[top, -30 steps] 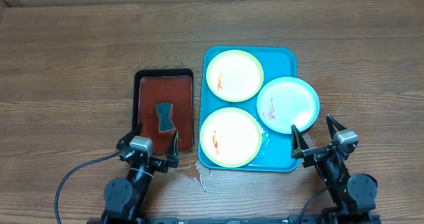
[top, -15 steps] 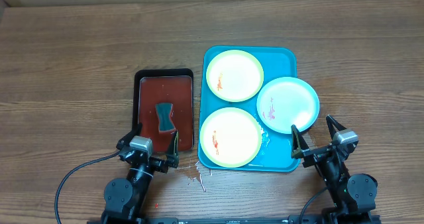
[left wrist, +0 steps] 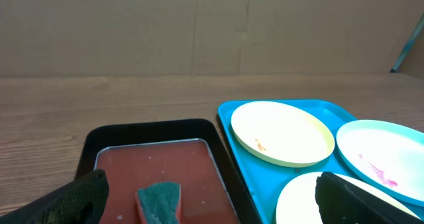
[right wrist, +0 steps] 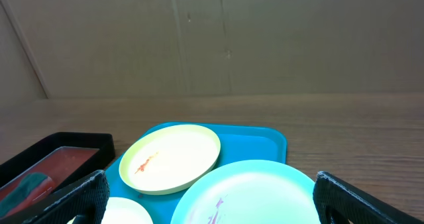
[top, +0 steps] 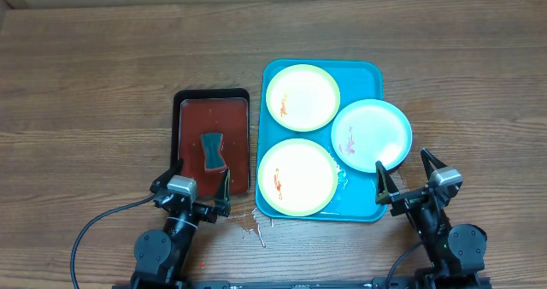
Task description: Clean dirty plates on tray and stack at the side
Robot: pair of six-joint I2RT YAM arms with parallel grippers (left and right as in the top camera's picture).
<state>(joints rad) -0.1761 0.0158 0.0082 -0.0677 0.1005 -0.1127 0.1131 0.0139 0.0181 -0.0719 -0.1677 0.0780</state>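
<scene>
Plates, all three, lie on the tray. I've got left gripper and right gripper spread wide off its near corners. Nearest green-rimmed plate is smeared, the blue plate overhangs its right rim, and the far green plate is by its far edge.

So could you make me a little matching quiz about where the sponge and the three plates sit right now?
Things:
1. sponge
2. pale blue plate
3. far yellow-green plate
4. near yellow-green plate

Places:
A. teal tray, near left corner
B. inside the black tray
C. teal tray, right side, overhanging the rim
D. teal tray, far left corner

Pairs: 1-B; 2-C; 3-D; 4-A
</scene>
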